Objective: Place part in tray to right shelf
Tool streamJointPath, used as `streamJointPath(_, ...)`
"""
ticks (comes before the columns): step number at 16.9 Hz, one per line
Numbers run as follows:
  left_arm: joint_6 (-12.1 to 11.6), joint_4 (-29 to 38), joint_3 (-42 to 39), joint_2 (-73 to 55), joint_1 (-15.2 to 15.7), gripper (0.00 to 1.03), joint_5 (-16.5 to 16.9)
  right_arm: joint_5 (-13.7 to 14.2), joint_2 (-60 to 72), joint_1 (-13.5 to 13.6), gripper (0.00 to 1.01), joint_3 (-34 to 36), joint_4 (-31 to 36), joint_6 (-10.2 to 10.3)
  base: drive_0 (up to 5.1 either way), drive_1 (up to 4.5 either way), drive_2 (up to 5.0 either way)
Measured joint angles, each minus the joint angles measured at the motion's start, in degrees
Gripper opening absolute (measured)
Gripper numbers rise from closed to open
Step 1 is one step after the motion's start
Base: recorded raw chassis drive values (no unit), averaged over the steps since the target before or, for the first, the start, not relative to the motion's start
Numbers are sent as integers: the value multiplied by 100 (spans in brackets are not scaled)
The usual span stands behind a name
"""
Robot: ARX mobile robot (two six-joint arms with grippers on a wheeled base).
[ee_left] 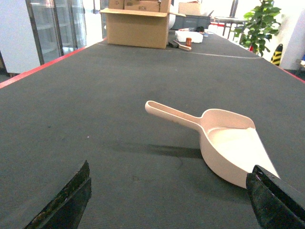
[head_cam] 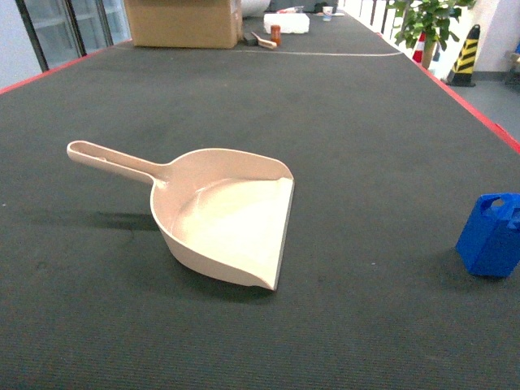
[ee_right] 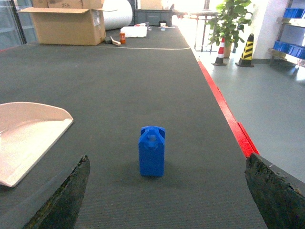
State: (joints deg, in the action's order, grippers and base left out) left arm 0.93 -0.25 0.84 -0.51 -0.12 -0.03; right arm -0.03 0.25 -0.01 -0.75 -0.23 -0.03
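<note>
Dark ribbed matting covers the long bench [head_cam: 341,122], edged in red, with a cardboard box [head_cam: 183,22] and a potted plant [head_cam: 426,20] at the far end. Both my jaws stand wide open and hold nothing; each wrist view shows only dark fingertips [ee_left: 66,200] at its lower corners. My left jaws face the tray [head_cam: 227,219], which lies flat near the middle, handle pointing left and back, straight lip turned toward the right. That lip faces the part [ee_right: 152,151], which stands upright well to the right and apart from the tray. My right jaws frame the part squarely, but I judge gripping the tray comes first. Shelving shows in my right wrist view.
</note>
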Motion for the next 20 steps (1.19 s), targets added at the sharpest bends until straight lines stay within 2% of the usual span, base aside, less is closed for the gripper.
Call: streamJointPath(20,0,0,0,-2,0,98,0,0,0,0,98,0,0,0,0,0,0)
